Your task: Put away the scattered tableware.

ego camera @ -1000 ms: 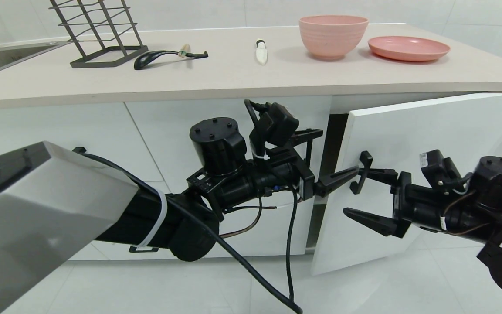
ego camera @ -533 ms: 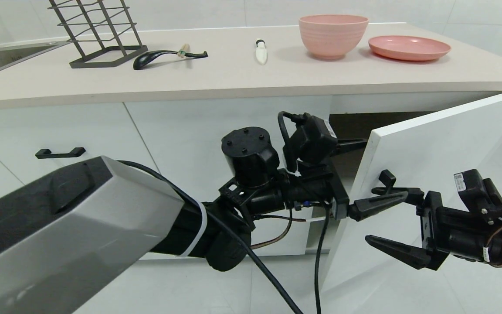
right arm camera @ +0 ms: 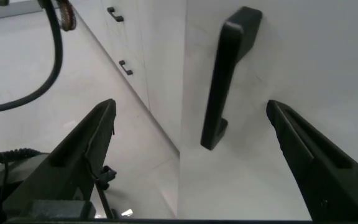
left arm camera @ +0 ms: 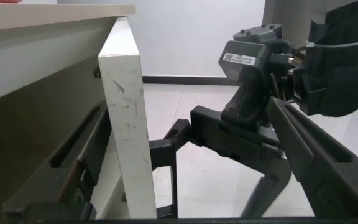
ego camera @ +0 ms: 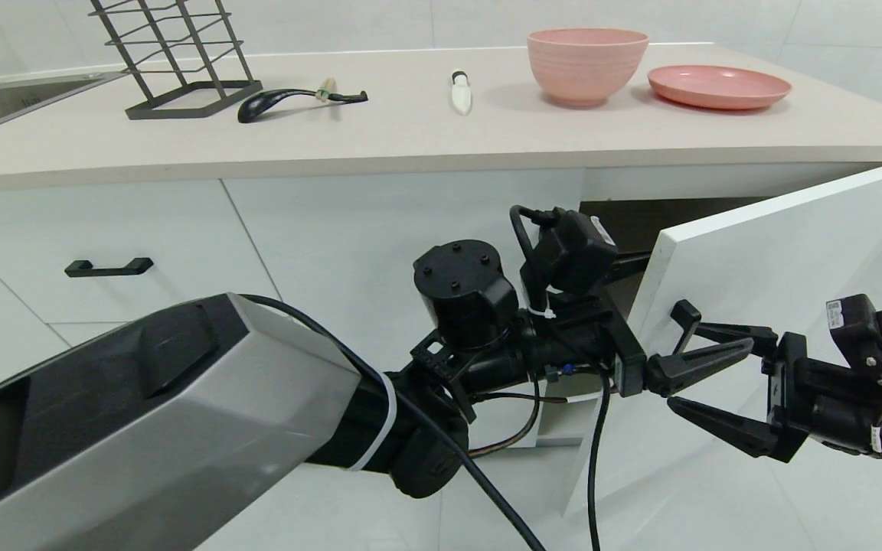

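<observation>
right gripper (right arm camera: 191,109) is spread wide and holds nothing. the black bar handle (right arm camera: 225,81) of the white cabinet door (ego camera: 785,252) sits just ahead, between its two fingers and apart from both. close beside it, left gripper (ego camera: 697,302) is spread too, one finger behind the ajar door and one in front, with the door's free edge (left arm camera: 126,124) between them; i cannot tell whether they press on it. well above both grippers, on the beige countertop (ego camera: 410,130), stand the pink ribbed bowl (ego camera: 586,61) and flat pink plate (ego camera: 719,84). farther toward the left arm's side lie a small white utensil (ego camera: 460,92), a black curved spoon (ego camera: 288,99) and a black wire rack (ego camera: 173,61).
</observation>
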`<state>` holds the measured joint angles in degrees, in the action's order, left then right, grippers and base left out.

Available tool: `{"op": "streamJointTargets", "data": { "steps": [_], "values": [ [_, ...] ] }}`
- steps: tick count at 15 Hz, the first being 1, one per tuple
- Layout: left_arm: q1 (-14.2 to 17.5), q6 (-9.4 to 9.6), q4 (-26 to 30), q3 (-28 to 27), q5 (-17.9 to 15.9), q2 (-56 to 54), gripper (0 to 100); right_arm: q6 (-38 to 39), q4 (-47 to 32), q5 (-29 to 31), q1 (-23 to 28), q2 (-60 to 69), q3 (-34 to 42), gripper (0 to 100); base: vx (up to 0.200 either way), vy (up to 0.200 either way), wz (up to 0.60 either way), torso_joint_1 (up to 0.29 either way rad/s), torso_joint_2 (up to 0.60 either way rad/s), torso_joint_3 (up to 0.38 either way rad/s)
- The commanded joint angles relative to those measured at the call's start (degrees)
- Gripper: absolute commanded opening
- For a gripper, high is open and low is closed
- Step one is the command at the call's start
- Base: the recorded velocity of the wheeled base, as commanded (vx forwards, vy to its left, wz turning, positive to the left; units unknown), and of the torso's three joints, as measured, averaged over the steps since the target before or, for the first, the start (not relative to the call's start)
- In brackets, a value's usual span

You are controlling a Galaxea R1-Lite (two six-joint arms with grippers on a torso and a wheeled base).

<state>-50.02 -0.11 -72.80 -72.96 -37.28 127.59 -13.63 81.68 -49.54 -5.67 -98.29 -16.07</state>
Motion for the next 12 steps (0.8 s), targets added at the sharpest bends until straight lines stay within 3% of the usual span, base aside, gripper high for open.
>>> {"op": "streamJointTargets", "data": {
  "steps": [1,5,7,9,10,11,12],
  "values": [
    [-0.2,-0.07,0.2,-0.2,-0.6,0.5,100,0.1,-0.3,0.3,0.8,-0.7,0.2,100,0.000,0.000,0.00,0.000,0.00,0.000],
    [-0.5,-0.51,0.4,-2.1,1.6,2.3,100,0.0,0.0,0.3,0.8,2.2,2.6,100,0.000,0.000,0.00,0.000,0.00,0.000],
    [-0.8,-2.53,0.4,-2.4,1.9,2.8,100,-0.1,0.1,0.3,1.0,7.8,4.7,100,0.000,0.000,0.00,0.000,0.00,0.000],
    [-0.8,-2.61,0.4,-2.4,1.9,2.8,100,-0.2,0.1,0.3,1.2,9.0,5.3,100,0.000,0.000,0.00,0.000,0.00,0.000],
    [-0.7,-2.70,0.5,-2.4,2.1,2.7,100,-0.3,0.0,0.3,2.9,16.4,11.0,100,0.000,0.000,0.00,0.000,0.00,0.000],
    [-0.7,-2.88,0.9,-2.4,4.6,2.8,100,-0.4,-0.1,0.3,3.5,23.1,13.6,100,0.000,0.000,0.00,0.000,0.00,0.000],
    [-0.7,-2.88,0.9,-2.4,4.6,2.8,100,-0.4,-0.1,0.3,3.5,23.1,13.6,100,0.000,0.000,0.00,0.000,0.00,0.000]
  ]
}}
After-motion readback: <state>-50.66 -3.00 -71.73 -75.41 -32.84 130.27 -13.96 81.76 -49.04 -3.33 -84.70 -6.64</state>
